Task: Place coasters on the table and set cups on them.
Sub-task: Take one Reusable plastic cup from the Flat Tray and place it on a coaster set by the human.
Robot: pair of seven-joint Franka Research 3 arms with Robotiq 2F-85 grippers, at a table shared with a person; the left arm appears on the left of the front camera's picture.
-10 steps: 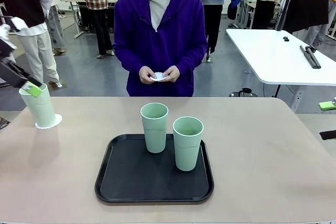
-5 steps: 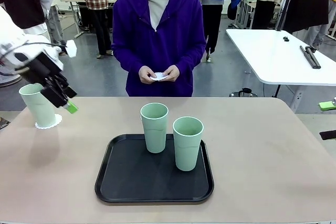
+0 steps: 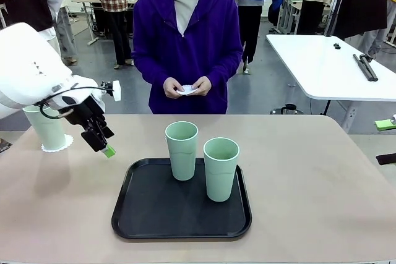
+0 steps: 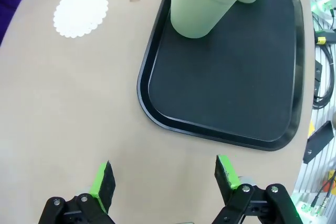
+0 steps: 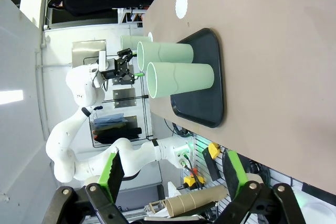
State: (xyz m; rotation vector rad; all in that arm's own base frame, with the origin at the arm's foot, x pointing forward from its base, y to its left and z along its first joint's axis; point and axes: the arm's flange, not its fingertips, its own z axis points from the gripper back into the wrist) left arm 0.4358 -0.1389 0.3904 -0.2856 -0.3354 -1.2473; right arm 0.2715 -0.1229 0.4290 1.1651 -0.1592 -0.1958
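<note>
One mint-green cup (image 3: pixel 48 127) stands on a lacy white coaster (image 3: pixel 57 145) at the table's (image 3: pixel 322 202) far left. Two more cups (image 3: pixel 182 149) (image 3: pixel 221 168) stand upright on the black tray (image 3: pixel 133 214). My left gripper (image 3: pixel 102 143) hangs open and empty between the left cup and the tray; in the left wrist view, the left gripper (image 4: pixel 164 177) is over bare table by the tray's edge (image 4: pixel 144 98). Beyond it a second coaster (image 4: pixel 81 12) lies flat on the table. The person holds another coaster (image 3: pixel 187 90) in both hands. My right gripper (image 5: pixel 174 170) is open, off the table's right side.
A white table (image 3: pixel 328 66) with black tools stands at the back right, and people stand farther off. The tray takes the table's middle, with bare tabletop to its left and right. Cables and fittings (image 4: pixel 320 40) lie past the table's near edge.
My left gripper has moved away from the far-left cup, rightward and down toward the tray, leaving that cup on its coaster. The person's hands and the tray's cups have not moved.
</note>
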